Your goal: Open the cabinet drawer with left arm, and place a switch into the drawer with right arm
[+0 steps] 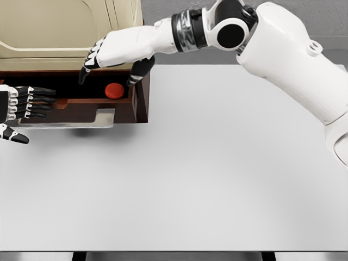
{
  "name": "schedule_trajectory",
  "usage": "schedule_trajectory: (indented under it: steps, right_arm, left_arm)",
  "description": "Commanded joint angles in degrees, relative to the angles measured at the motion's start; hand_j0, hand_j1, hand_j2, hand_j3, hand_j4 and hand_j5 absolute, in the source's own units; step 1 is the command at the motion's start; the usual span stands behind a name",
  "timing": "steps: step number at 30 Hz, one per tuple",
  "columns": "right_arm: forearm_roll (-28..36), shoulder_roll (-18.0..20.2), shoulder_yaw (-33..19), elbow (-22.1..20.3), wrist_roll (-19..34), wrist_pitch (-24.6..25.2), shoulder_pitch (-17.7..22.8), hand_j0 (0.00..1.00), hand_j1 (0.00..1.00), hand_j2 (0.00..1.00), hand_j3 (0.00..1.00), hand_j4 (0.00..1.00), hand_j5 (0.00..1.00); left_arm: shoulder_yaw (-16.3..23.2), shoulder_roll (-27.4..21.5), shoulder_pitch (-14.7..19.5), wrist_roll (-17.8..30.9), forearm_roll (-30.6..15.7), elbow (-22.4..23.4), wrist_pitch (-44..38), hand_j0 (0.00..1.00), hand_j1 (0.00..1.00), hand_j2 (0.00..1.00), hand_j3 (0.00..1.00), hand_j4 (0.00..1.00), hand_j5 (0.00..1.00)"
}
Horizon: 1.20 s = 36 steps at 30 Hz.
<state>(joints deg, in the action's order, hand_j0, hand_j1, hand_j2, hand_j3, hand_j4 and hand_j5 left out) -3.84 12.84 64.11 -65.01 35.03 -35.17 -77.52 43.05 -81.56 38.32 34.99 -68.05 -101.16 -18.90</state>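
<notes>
- The drawer [81, 103] stands pulled out of the cabinet [65, 27], so the opening step looks done; the placing step is the one in hand, and seemingly near its end.
- The right hand [111, 54] reaches over the open drawer, fingers [138, 73] spread and pointing down, gripping nothing.
- The switch [114, 90], a red round thing, lies inside the drawer, just below and between the right fingers; whether a fingertip touches it I cannot tell.
- The left hand [22, 106] sits at the drawer's left end, its fingers [41, 100] stretched out flat and loose toward the drawer front, holding nothing; whether they touch the handle [103, 117] is unclear.
- Judged from this, the switch is already in place. The next move calls for lifting the right hand straight up, clear of the drawer walls and the cabinet above, without dragging the switch out.
- The bench [217, 163] lies well away from both sets of fingers.
</notes>
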Motion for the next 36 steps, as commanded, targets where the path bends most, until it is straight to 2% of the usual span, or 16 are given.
schedule_trajectory:
  steps: [1, 4, 8, 10, 13, 17, 18, 22, 25, 26, 27, 30, 33, 36]
  right_arm:
    - [0.3, 0.0, 0.1, 0.1, 0.0, 0.2, 0.0, 1.00, 1.00, 1.00, 1.00, 1.00, 1.00]
    - [0.4, 1.0, 0.1, -1.0, 0.0, 0.2, 0.2, 1.00, 1.00, 1.00, 1.00, 1.00, 1.00]
    - [2.4, 10.7, -0.7, -8.1, 0.0, 0.2, 1.0, 1.00, 1.00, 1.00, 1.00, 1.00, 1.00]
    - [7.2, 14.7, -0.8, -8.5, 0.0, 0.2, 1.1, 1.00, 1.00, 1.00, 1.00, 1.00, 1.00]
    - [11.4, 20.9, -0.8, -8.6, 0.0, 0.2, 4.2, 1.00, 1.00, 1.00, 1.00, 1.00, 1.00]
    - [11.7, 27.7, -0.8, -8.9, 0.0, 0.2, 7.5, 1.00, 1.00, 1.00, 1.00, 1.00, 1.00]
    - [11.7, 29.5, -0.9, -8.8, 0.0, 0.2, 8.5, 1.00, 1.00, 1.00, 1.00, 1.00, 1.00]
    - [11.8, 33.0, -0.9, -7.1, 0.0, 0.2, 10.8, 1.00, 1.00, 1.00, 1.00, 1.00, 1.00]
    - [11.7, 33.8, -0.9, -5.5, 0.0, 0.2, 11.7, 1.00, 1.00, 1.00, 1.00, 1.00, 1.00]
    - [11.7, 33.7, -0.9, -3.0, 0.0, 0.2, 11.7, 1.00, 1.00, 1.00, 1.00, 1.00, 1.00]
    - [11.7, 33.5, -0.8, -2.4, 0.0, 0.2, 11.7, 1.00, 1.00, 1.00, 1.00, 1.00, 1.00]
    - [11.7, 33.6, -0.8, -2.4, 0.0, 0.2, 12.9, 1.00, 1.00, 1.00, 1.00, 1.00, 1.00]
    - [11.7, 33.7, -0.8, 0.2, 0.0, 0.2, 12.9, 1.00, 1.00, 1.00, 1.00, 1.00, 1.00]
    - [11.7, 33.9, -0.8, 0.3, 0.0, 0.2, 13.8, 1.00, 1.00, 1.00, 1.00, 1.00, 1.00]
  left_arm:
    - [-0.2, -0.2, 0.0, 0.0, -0.3, 0.0, 0.0, 1.00, 1.00, 1.00, 1.00, 1.00, 1.00]
    - [-0.2, -0.2, 0.2, 0.0, -0.4, 0.0, 0.0, 1.00, 1.00, 1.00, 1.00, 1.00, 1.00]
    - [-0.1, -0.3, 0.2, 0.0, -1.6, 0.0, -0.1, 1.00, 1.00, 1.00, 1.00, 1.00, 1.00]
    - [-0.2, -0.4, 0.3, 0.0, -2.4, 0.0, -0.5, 1.00, 1.00, 1.00, 1.00, 1.00, 1.00]
    - [-0.1, -0.4, 1.8, 0.0, -3.8, 0.0, -4.1, 1.00, 1.00, 1.00, 1.00, 1.00, 1.00]
    - [-0.2, -0.4, 1.9, 0.0, -4.0, 0.0, -4.1, 1.00, 1.00, 1.00, 1.00, 1.00, 1.00]
    - [-0.2, -0.3, 3.0, 0.0, -4.0, 0.0, -4.1, 1.00, 1.00, 1.00, 1.00, 1.00, 1.00]
    - [-0.4, 1.1, 7.5, 0.0, -4.0, 0.0, -3.5, 1.00, 1.00, 1.00, 1.00, 1.00, 1.00]
    - [-0.5, 4.9, 8.9, 0.0, -4.0, 0.0, -1.6, 1.00, 1.00, 1.00, 1.00, 1.00, 1.00]
    - [-0.4, 7.5, 8.9, 0.0, -4.0, 0.0, -1.5, 1.00, 1.00, 1.00, 1.00, 1.00, 1.00]
    - [-0.3, 8.9, 9.0, 0.0, -4.0, 0.0, -1.5, 1.00, 1.00, 1.00, 1.00, 1.00, 1.00]
    - [-0.2, 10.6, 9.0, 0.0, -4.0, 0.0, -1.5, 1.00, 1.00, 1.00, 1.00, 1.00, 1.00]
    - [-0.2, 13.6, 9.0, 0.0, -4.1, 0.0, -1.5, 1.00, 1.00, 1.00, 1.00, 1.00, 1.00]
    - [-0.2, 15.8, 9.0, 0.0, -4.1, 0.0, -1.6, 1.00, 1.00, 1.00, 1.00, 1.00, 1.00]
